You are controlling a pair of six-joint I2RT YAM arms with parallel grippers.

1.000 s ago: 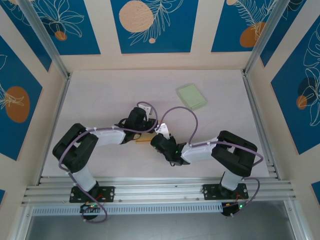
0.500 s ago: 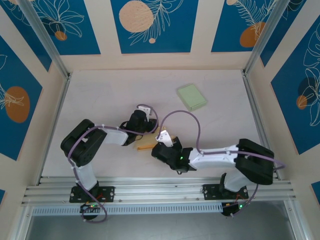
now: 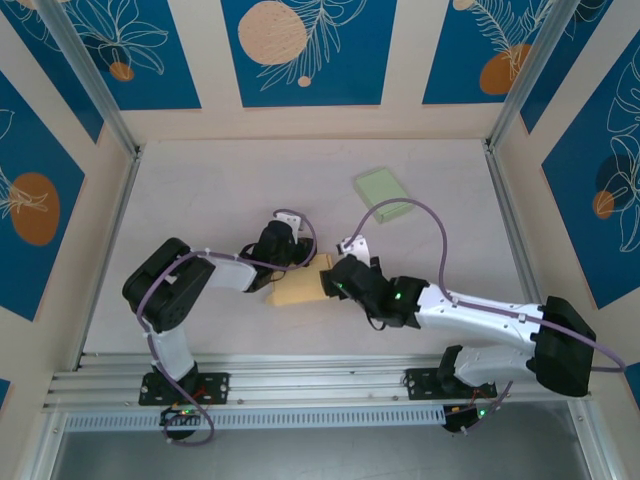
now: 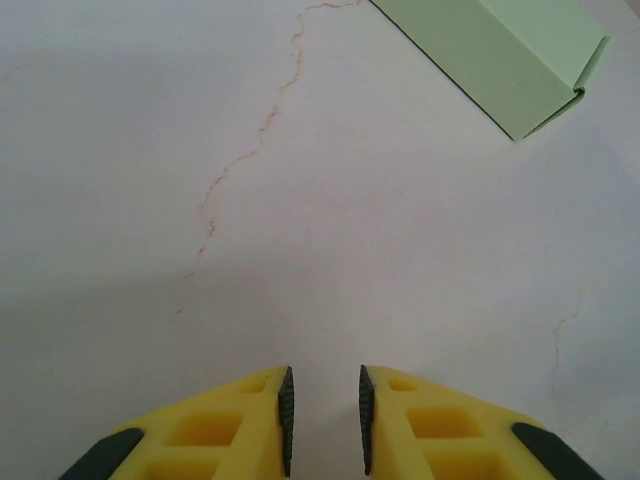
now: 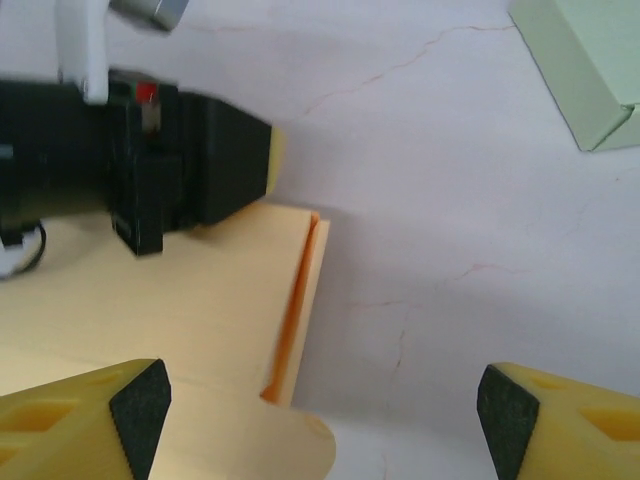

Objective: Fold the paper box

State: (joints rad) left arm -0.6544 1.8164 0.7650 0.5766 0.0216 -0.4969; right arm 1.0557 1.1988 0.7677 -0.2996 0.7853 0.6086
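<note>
- Pale cracked table point(image 3: 200, 190), walls point(image 3: 310, 60) with blue leaf-print panels.
- Left gripper point(image 4: 323, 420): fingers a narrow gap apart, nothing in it.
- Right gripper point(image 5: 325, 415): fingers spread wide, empty; tan paper box point(image 5: 200, 300) lies flat ahead of its left finger.

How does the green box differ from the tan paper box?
The green box is pale green; the tan paper box is yellowish with an orange crease. The green box lies farther back; the tan paper box nearer the table's front edge. The green box shows folded sides; the tan paper box lies mostly flat. Both rest on the table.
</note>
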